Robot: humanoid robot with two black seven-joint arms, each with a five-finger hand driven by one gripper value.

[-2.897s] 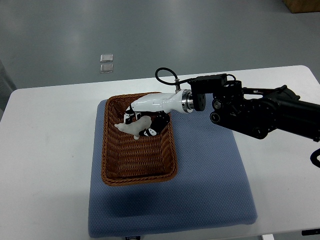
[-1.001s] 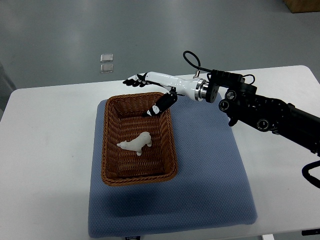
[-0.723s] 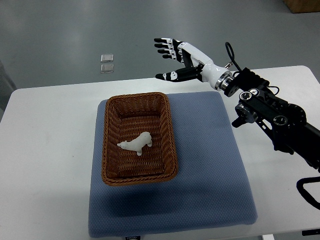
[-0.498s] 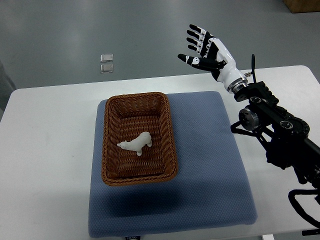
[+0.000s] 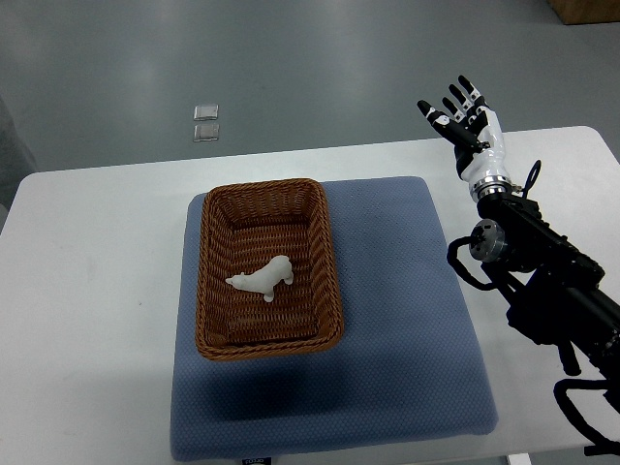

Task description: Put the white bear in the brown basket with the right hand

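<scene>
The white bear is a small, smooth, pale figurine lying on its side, its long body slanting from a pointed end at the left up to a rounder end at the right. It lies on the floor of the brown basket, roughly in the middle and apart from all four walls. The basket is a rectangular wicker tray of woven brown strands, with its long sides running near to far, and it sits on the left half of a blue textured mat spread over a white table.

I count one bear, one basket, one mat, one robot hand in sight, and two small clear squares on the grey floor beyond the table's far edge, one just nearer than the other.

The right hand is white with black fingertips, held up over the table's far edge, well apart from the basket. Its fingers are spread and straight, grasping nothing. Its black arm runs down the right side of the table.

I can read no writing or labels on anything
</scene>
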